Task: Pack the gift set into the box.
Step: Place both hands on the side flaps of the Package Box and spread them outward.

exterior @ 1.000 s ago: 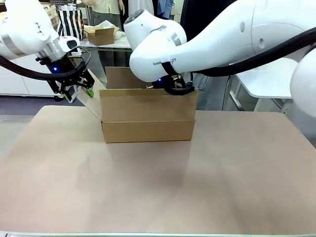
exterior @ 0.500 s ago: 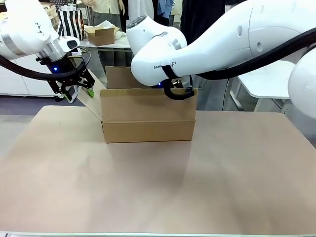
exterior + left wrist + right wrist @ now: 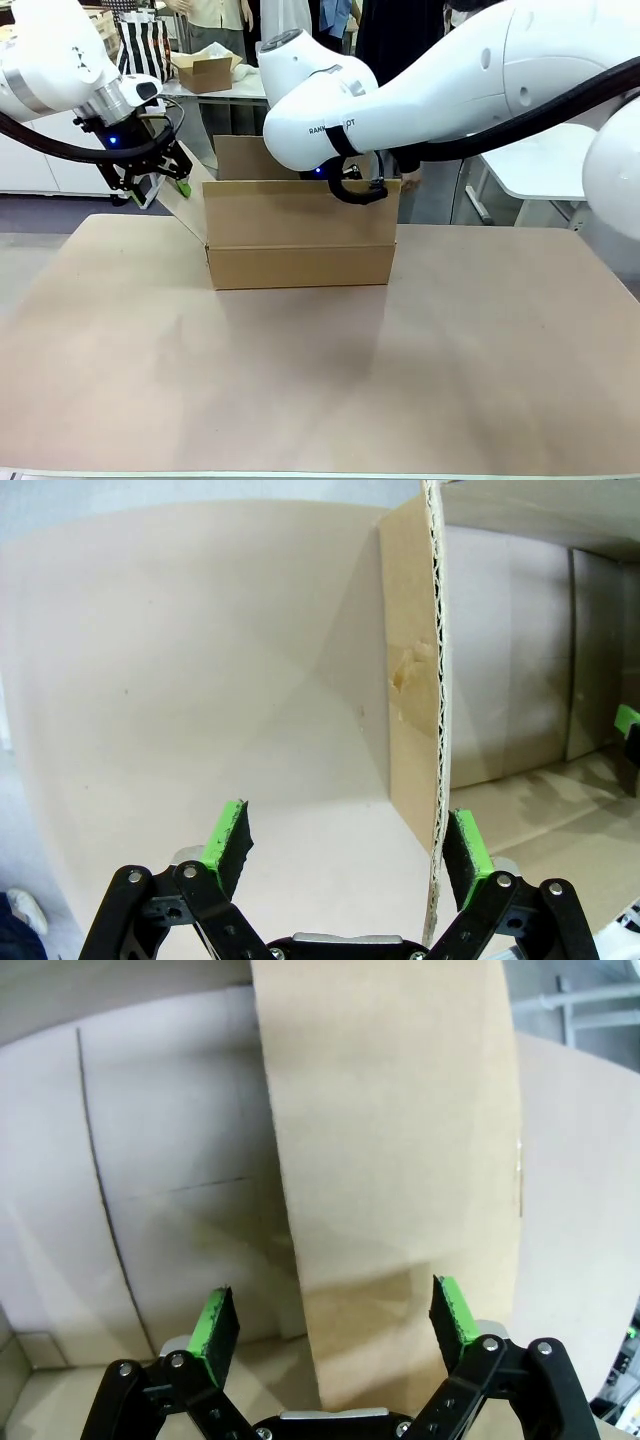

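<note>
box: big brown carton [image 3: 300, 240], mid-table [image 3: 300, 390], long side facing the cam, top open, flaps up/out

left gripper: [image 3: 345, 840] at the box's left side, fingers apart. Left flap [image 3: 437, 680] runs edge-on btwn the pads, right next to one pad; touching or not, can't tell. Not clamped imo

right gripper: [image 3: 335, 1320] over the box's right end, just behind the near wall, also wide open. Right flap [image 3: 390, 1160] stands btwn its pads w/ a gap on both sides, so nothing gripped there either

inside: what the left wrist cam catches is bare cardboard floor and walls, plus a bit of green pad from the other arm at the far end

step (my guess): getting both end flaps held out of the way so the set can drop in. Packing itself prob not started

how to do it right:
- close slow and flat on the flap, corrugated dents easy
- grab near the mid of the free edge, not a corner, or it twists
- fold outward along the crease, don't yank up or the box lifts
- pull both ends evenly, otherwise the box slides or skews on the table
- leave the middle of the opening free for whoever loads it
</note>
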